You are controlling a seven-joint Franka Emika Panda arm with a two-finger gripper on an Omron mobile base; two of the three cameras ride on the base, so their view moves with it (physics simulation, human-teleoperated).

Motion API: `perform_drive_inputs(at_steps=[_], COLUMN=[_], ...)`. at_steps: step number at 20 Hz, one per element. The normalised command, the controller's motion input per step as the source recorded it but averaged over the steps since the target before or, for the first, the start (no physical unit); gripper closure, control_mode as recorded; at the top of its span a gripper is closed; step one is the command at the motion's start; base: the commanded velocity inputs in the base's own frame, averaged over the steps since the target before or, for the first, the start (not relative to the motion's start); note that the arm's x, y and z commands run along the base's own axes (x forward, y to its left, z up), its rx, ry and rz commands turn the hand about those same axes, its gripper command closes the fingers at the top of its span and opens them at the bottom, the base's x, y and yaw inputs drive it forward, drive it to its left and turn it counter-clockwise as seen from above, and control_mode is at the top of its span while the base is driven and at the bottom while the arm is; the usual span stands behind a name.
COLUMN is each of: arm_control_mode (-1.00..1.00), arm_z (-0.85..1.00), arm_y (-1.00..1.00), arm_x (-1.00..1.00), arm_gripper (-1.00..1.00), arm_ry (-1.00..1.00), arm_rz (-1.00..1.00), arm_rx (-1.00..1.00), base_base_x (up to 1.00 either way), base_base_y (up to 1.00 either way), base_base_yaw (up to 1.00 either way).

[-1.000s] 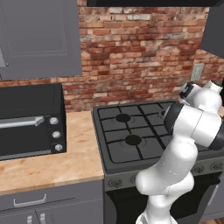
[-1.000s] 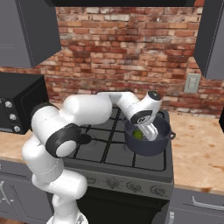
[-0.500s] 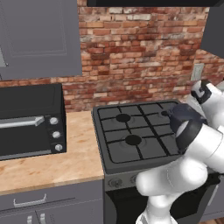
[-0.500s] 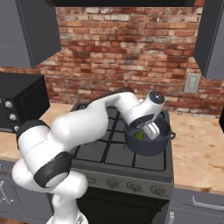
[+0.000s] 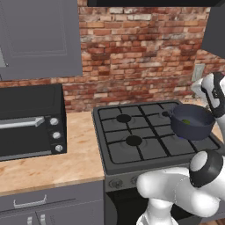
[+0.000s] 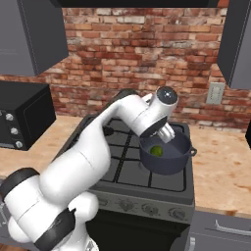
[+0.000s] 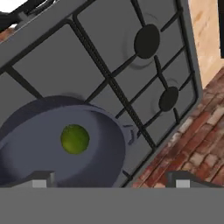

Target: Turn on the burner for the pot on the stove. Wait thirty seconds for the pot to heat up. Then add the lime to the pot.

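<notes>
Because the stove (image 5: 149,140) is where the whole job happens, you have it centred ahead of the base, set into the wooden table (image 5: 48,162) against the brick wall (image 5: 140,57), with the black countertop oven (image 5: 30,121) well off to the left where it plays no part. On the right side of the stove, toward the near edge, sits the pot (image 6: 165,154), squarely over a grate section so its burner can heat it; whether that burner is lit you cannot tell, as no flame shows and the front knobs (image 6: 147,208) are too small to read. Your arm arches over the cooktop from the left so that the hand hangs just above the pot's far rim, looking down into it. Inside the pot lies the lime (image 7: 75,139), resting loose on the bottom, near the middle. Your pincer (image 7: 111,181) stands wide open with nothing between its tips, which fits a fruit already let go; judged from that, the adding step looks done and only a clean lift away remains.
</notes>
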Motion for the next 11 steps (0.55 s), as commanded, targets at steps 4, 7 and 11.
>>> perform_drive_inputs(at_steps=[4, 7, 11], arm_control_mode=[-1.00, -1.00, -1.00], arm_z=[0.85, 0.69, 0.87], arm_y=[0.51, 0.09, -0.07], arm_x=[-0.47, -0.64, -0.88], arm_gripper=[-1.00, -1.00, -1.00], arm_ry=[0.00, 0.00, 0.00], arm_rz=[0.00, 0.00, 0.00], arm_rx=[-0.07, -0.10, -0.12], base_base_x=[0.00, 0.00, 0.00], base_base_y=[0.00, 0.00, 0.00], base_base_yaw=[0.00, 0.00, 0.00])
